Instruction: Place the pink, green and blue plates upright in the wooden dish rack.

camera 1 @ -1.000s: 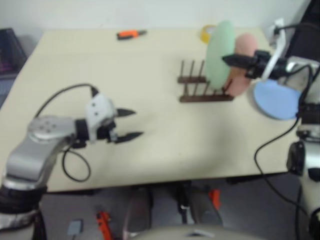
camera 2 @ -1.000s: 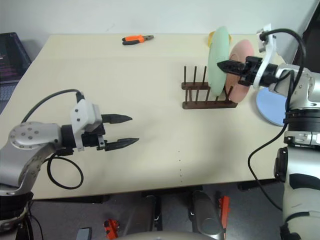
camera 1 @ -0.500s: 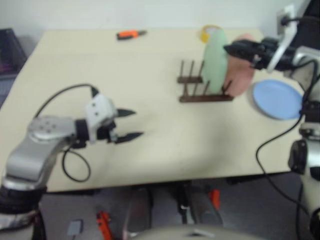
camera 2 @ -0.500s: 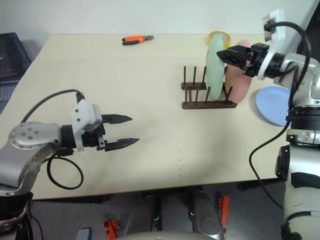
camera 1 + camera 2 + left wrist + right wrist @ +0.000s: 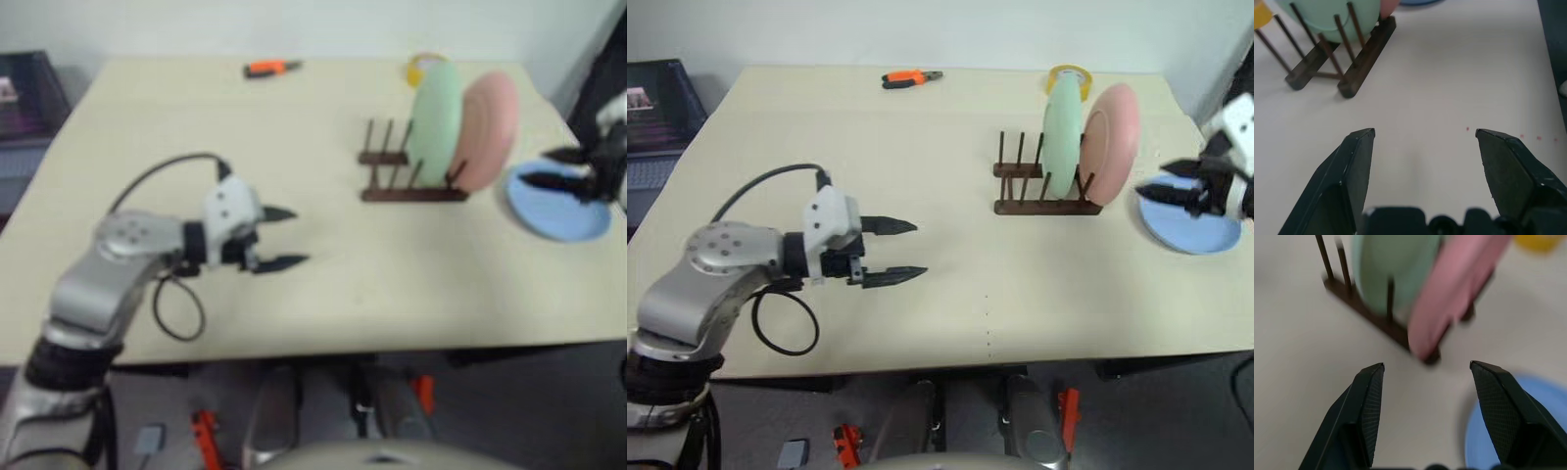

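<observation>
The left gripper [image 5: 909, 250] hovers open-fingered over the desk [image 5: 950, 147], the green plate [image 5: 1059, 137] and pink plate [image 5: 1110, 127] stand upright in the wooden dish rack [image 5: 1038, 191], and the right gripper [image 5: 1168, 186] hangs open-fingered over the blue plate [image 5: 1190, 227] lying flat near the right edge.

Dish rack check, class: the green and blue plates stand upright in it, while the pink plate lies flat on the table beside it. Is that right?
No, the colours are swapped. The right eye view shows the green plate and the pink plate upright in the dish rack, while the blue plate lies flat on the table beside it.
</observation>
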